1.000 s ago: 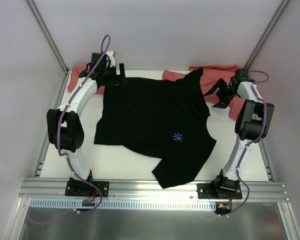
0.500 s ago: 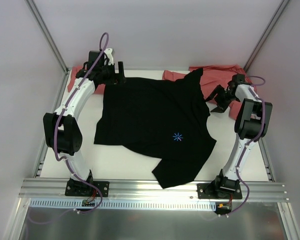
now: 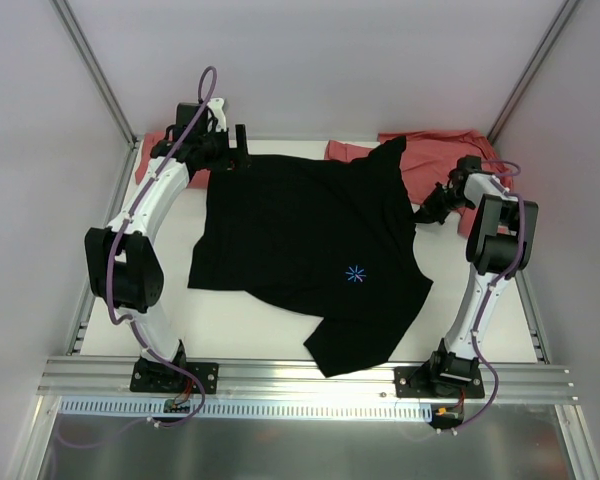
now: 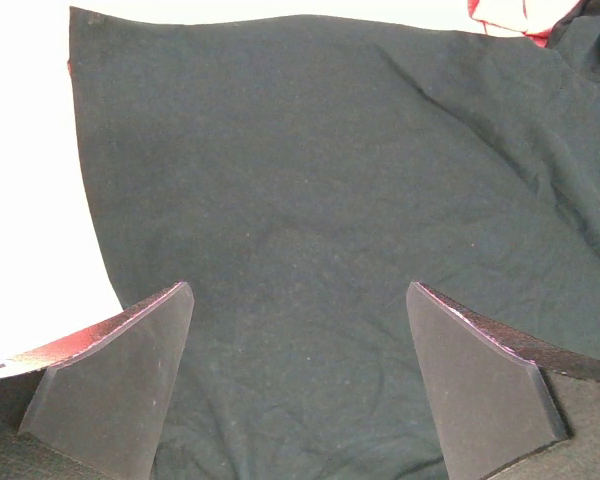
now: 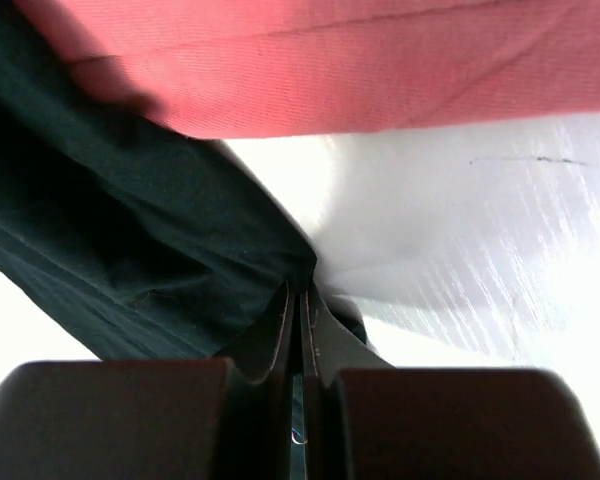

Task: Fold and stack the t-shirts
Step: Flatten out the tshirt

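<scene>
The large black t-shirt lies spread flat mid-table, its light-blue starburst facing up. Salmon-red t-shirts are bunched at the back right and back left. My left gripper hovers open over the black shirt's far-left corner; the wrist view shows dark cloth below the wide-apart fingers, which touch nothing. My right gripper sits at the shirt's right edge, shut on a pinch of black cloth between its fingers, with red fabric just beyond.
White table top shows in front of the black shirt and at the right. Grey walls and metal frame posts enclose the back and sides. A metal rail runs along the near edge.
My right gripper moved left to the black shirt's right edge and closed on the cloth. The left gripper rose slightly and stayed open.
</scene>
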Controlling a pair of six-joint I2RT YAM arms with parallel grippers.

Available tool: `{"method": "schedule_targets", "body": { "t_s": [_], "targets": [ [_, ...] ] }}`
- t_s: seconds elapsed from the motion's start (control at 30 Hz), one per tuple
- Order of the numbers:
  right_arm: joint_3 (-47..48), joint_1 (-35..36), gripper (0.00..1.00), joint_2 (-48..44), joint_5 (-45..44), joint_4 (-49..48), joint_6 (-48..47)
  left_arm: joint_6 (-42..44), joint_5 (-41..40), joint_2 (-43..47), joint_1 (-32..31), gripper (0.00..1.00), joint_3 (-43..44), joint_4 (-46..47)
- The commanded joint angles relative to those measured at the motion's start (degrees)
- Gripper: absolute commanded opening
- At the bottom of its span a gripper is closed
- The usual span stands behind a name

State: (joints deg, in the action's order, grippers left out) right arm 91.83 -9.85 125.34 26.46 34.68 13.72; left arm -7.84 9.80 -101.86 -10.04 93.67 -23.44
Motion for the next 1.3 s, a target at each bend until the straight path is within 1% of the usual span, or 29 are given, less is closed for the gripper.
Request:
{"method": "schedule_targets", "body": {
  "t_s": [0.0, 0.17, 0.3, 0.47, 0.6, 0.8, 0.83, 0.87, 0.9, 0.93, 0.97, 1.0, 1.13, 1.23, 1.27],
  "targets": [
    [0.19, 0.35, 0.0, -1.14, -0.61, -0.93, -0.53, 1.33, -1.01, 3.78, 0.29, 0.91, -0.33, -0.55],
    [4.57, 0.27, 0.0, -4.83, -7.46, 1.88, -2.98, 1.68, -1.37, 4.48, 0.29, 0.91, -0.94, -0.73],
    [11.59, 0.27, 0.0, -6.5, -13.43, 6.01, -5.45, 1.68, -1.37, 4.92, 0.37, 0.91, -1.64, -0.29],
    [15.39, -0.17, 0.0, -8.97, -17.14, 7.68, -6.86, 1.51, -1.19, 5.36, 0.55, 0.91, -2.26, -0.03],
    [16.1, -0.87, 0.0, -10.2, -18.9, 8.82, -7.65, 1.42, -0.93, 5.36, 0.64, 0.91, -2.35, 0.24],
    [11.89, -2.11, 0.0, -12.04, -19.34, 9.01, -8.18, 1.42, -0.66, 5.45, 0.99, 0.91, -2.17, 0.33],
    [11.62, -2.28, 0.02, -11.79, -19.34, 9.44, -8.61, 1.33, -0.66, 5.45, 1.08, 0.91, -2.26, 0.41],
    [11.7, -2.28, 0.09, -11.61, -19.77, 10.66, -8.88, 1.42, -0.66, 5.54, 1.17, 0.91, -2.17, 0.33],
    [11.7, -2.28, 0.28, -11.43, -20.21, 11.28, -9.06, 1.42, -0.66, 5.54, 1.17, 0.91, -2.26, 0.41],
    [11.79, -2.28, 0.58, -11.26, -20.91, 11.99, -9.14, 1.33, -0.66, 5.54, 1.25, 0.91, -2.17, 0.33],
    [11.18, -2.28, 0.83, -11.69, -22.14, 11.99, -9.49, 1.24, -0.66, 5.62, 1.43, 0.91, -2.17, 0.33],
    [10.83, -2.28, 0.99, -12.04, -22.67, 11.82, -9.67, 1.24, -0.66, 5.62, 1.43, 0.91, -2.26, 0.24],
    [12.14, -2.46, 0.99, -12.75, -23.38, 11.29, -9.5, 1.33, -0.93, 6.24, 1.6, 0.92, -3.05, 0.15],
    [17.75, -2.46, 0.99, -10.65, -20.23, 10.77, -8.36, 0.89, -0.75, 6.5, 1.87, 0.92, -3.75, 0.33],
    [19.94, -2.46, 0.99, -9.42, -17.26, 10.76, -7.92, 0.63, -0.58, 6.5, 1.96, 0.92, -3.93, 0.5]
  ]
}}
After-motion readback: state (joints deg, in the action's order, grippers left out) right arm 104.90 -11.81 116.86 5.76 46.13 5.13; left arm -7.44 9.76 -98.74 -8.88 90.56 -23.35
